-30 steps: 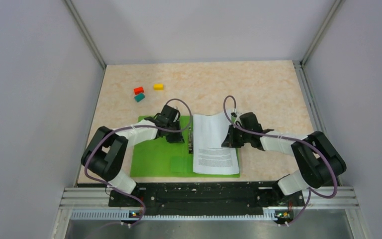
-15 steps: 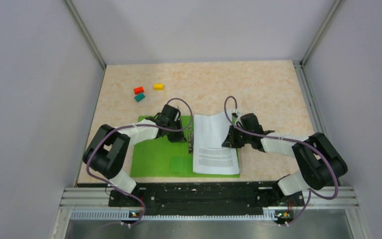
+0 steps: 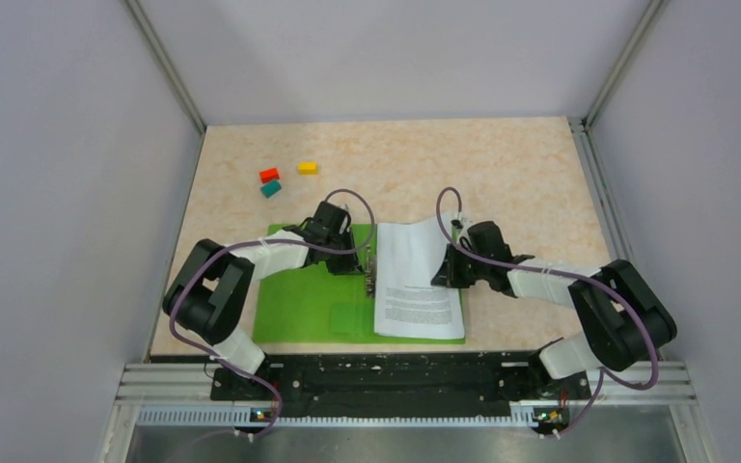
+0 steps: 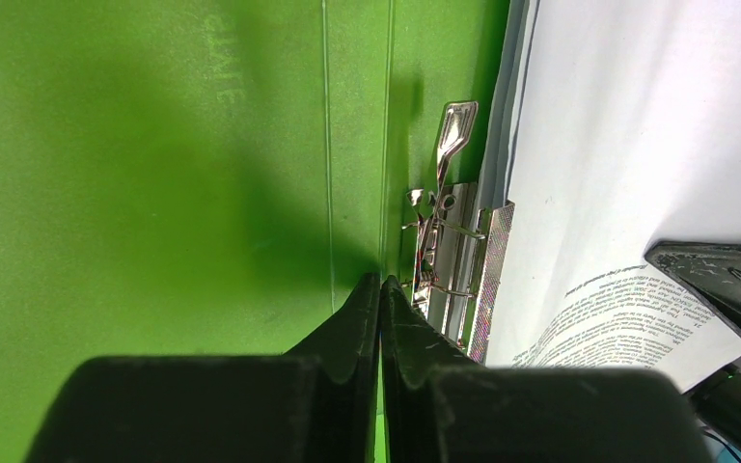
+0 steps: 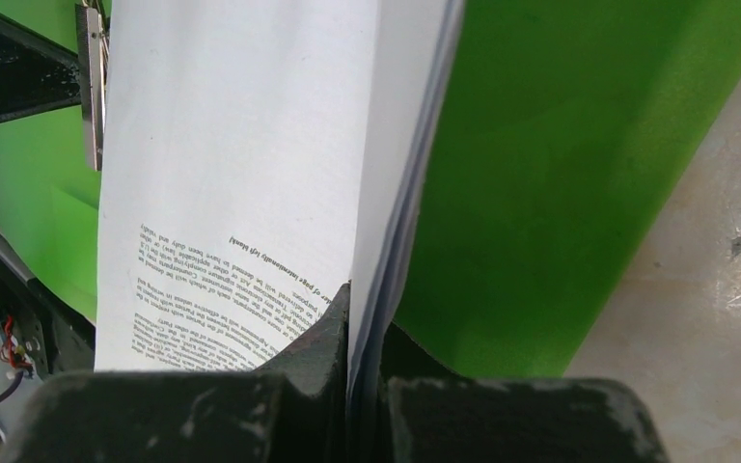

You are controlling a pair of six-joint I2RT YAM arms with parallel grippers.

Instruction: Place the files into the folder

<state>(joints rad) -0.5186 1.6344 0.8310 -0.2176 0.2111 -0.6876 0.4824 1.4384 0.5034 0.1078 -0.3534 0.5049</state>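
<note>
The green folder (image 3: 299, 299) lies open on the table, its metal clip (image 3: 370, 268) along the spine. The files (image 3: 410, 275), white printed sheets, rest on its right half with their far right corner lifted. My left gripper (image 3: 365, 262) is shut, its tips on the green plastic (image 4: 154, 193) just left of the clip (image 4: 453, 260), with nothing seen between them (image 4: 380, 282). My right gripper (image 3: 441, 273) is shut on the right edge of the files (image 5: 241, 125), the sheet stack pinched between its tips (image 5: 350, 294) above the folder (image 5: 560, 174).
Red (image 3: 269, 175), yellow (image 3: 307, 167) and teal (image 3: 270, 189) blocks lie at the far left of the table. Grey walls close in both sides and the back. Bare tabletop (image 5: 704, 289) shows right of the folder.
The left gripper has closed the last bit and edged right toward the clip. The right gripper keeps its hold on the files and has barely moved.
</note>
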